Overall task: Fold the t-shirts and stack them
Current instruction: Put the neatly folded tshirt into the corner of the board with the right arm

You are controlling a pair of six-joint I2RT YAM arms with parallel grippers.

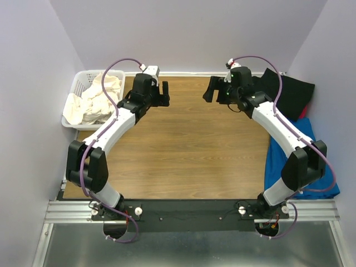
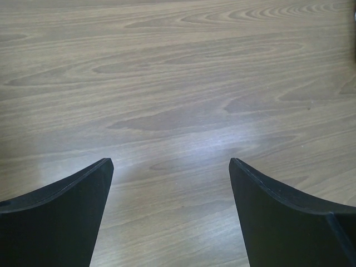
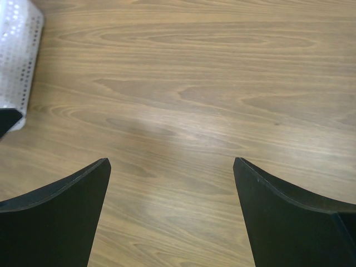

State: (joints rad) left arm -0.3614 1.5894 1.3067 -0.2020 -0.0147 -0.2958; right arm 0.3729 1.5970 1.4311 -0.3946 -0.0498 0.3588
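The left pincer [image 1: 159, 93] and right pincer [image 1: 213, 89] are hanging wide apart, holding nothing, likely getting ready for more. The cream t-shirts [image 1: 95, 99] are waiting in the basket [image 1: 82, 75]; the black t-shirt [image 1: 293, 93] is lying far right.

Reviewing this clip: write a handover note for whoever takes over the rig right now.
Left gripper: jaws wide open, empty, over bare table.
Right gripper: the same.
Things: cream shirts lie crumpled in the basket at the far left. A black shirt lies at the far right edge, with a sliver of red cloth and a blue cloth nearer along that side.
Done: cannot tell whether the right-side pieces are folded.
Left: take out, fold and stack the cream shirts.
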